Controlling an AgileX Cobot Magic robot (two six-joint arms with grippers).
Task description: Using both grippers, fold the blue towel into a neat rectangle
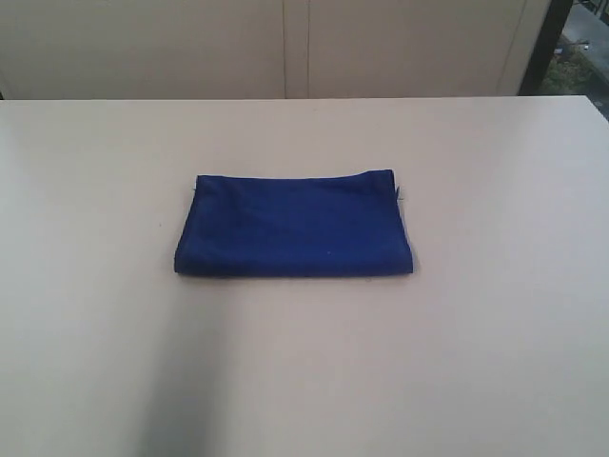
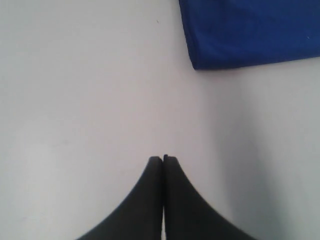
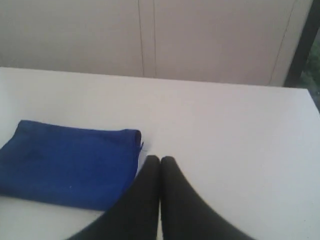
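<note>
The blue towel lies flat on the white table, folded into a layered rectangle near the middle, with a small thread tag at its far right corner. Neither arm shows in the exterior view. In the left wrist view my left gripper is shut with nothing in it, above bare table and apart from a corner of the towel. In the right wrist view my right gripper is shut and empty, just off the towel at its tagged end.
A beige panelled wall runs behind the table's far edge. A dark post stands at the back right corner. A soft shadow falls on the table's near left part.
</note>
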